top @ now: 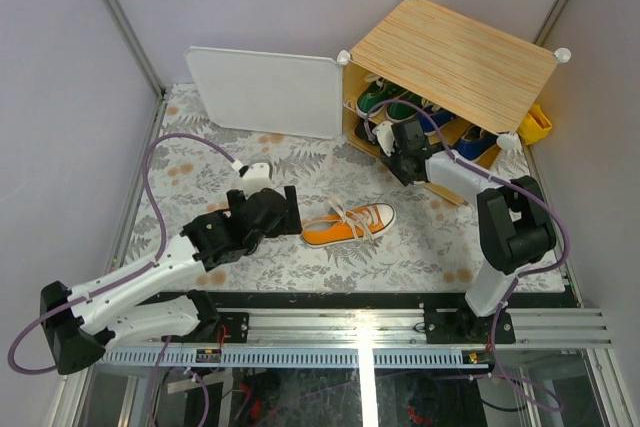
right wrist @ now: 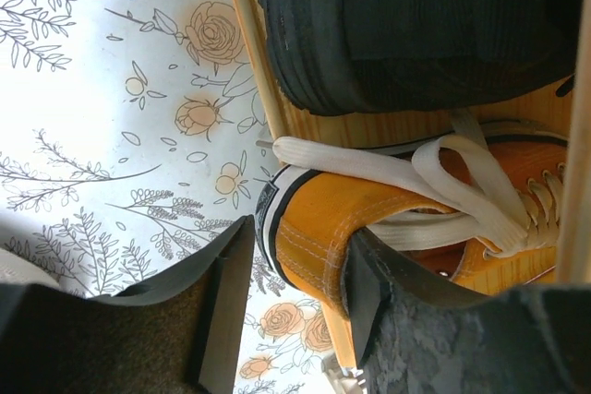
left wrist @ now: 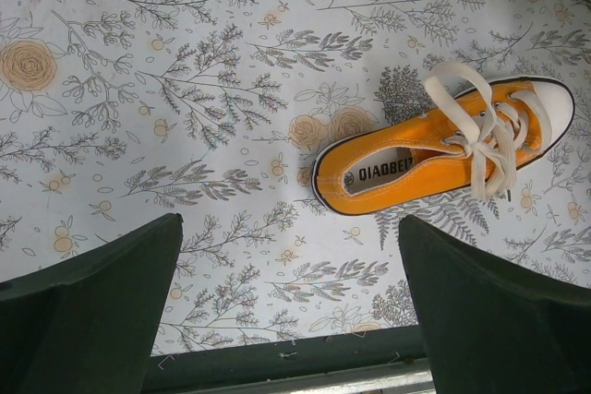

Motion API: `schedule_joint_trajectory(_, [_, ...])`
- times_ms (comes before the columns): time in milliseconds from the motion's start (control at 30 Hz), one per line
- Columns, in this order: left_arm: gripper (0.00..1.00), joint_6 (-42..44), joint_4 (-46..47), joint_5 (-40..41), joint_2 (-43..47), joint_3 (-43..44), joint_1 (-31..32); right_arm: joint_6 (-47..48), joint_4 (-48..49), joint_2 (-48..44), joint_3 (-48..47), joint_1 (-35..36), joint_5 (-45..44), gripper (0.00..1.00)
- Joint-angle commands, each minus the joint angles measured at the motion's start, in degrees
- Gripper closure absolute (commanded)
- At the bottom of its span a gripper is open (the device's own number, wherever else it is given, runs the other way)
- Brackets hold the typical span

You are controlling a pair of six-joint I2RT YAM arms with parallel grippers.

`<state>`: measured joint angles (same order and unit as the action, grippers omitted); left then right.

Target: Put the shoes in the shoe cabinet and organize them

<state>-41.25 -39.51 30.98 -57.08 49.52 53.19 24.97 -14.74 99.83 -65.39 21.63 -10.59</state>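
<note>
Straddles heel of orange shoe (right wrist: 314,228) with right fingers (right wrist: 217,311) partly spread, apparently leaving it on cabinet (right wrist: 397,128) shelf beside black shoe (right wrist: 416,25). Holds left fingers (left wrist: 92,311) wide over bench (left wrist: 185,89), ready for second orange shoe (left wrist: 434,159).

We count one shoe cabinet (top: 455,52) toward one o'clock, one white door panel (top: 265,92) at eleven, and two orange sneakers: a loose orange sneaker (top: 348,224) at centre and a shelved orange sneaker (right wrist: 314,228). There are also apparently two green sneakers (top: 378,97), two blue sneakers (top: 478,143) and one black shoe (right wrist: 416,25).
</note>
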Motion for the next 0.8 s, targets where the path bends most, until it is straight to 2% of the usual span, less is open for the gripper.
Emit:
schedule_joint_trajectory(0, [0.0, 0.5, 2.7, -0.2, 1.1, -0.8, -0.5, -4.1, 2.8, -4.1, -0.3, -1.5, -2.6, 0.48])
schedule_joint_trajectory(200, [0.0, 0.8, 3.6, -0.6, 1.6, -0.9, -0.4, -6.5, 2.5, -13.1, 2.3, -0.3, 1.3, 0.35])
schedule_joint_trajectory(233, [0.0, 0.8, 3.6, -0.8, 1.5, -0.8, -0.5, -7.3, 2.3, -13.9, 2.4, 0.2, 1.6, 0.23])
schedule_joint_trajectory(267, [0.0, 0.8, 3.6, -0.9, 1.2, -0.7, -0.5, -7.9, 2.1, -14.5, 2.5, 0.8, 1.4, 0.17])
schedule_joint_trajectory(467, [0.0, 1.4, 3.9, -2.9, 0.7, 0.2, -0.5, -13.5, -0.1, -19.5, 2.5, 4.8, 2.3, 0.16])
schedule_joint_trajectory(633, [0.0, 1.0, 4.4, -6.6, -0.3, 2.8, -0.5, -20.2, -1.2, -27.5, 4.7, 8.5, 6.1, 0.17])
schedule_joint_trajectory(767, [0.0, 0.9, 8.3, -11.2, -3.1, 5.1, -0.5, -23.8, -3.3, -34.7, 7.4, 11.1, 8.5, 0.19])
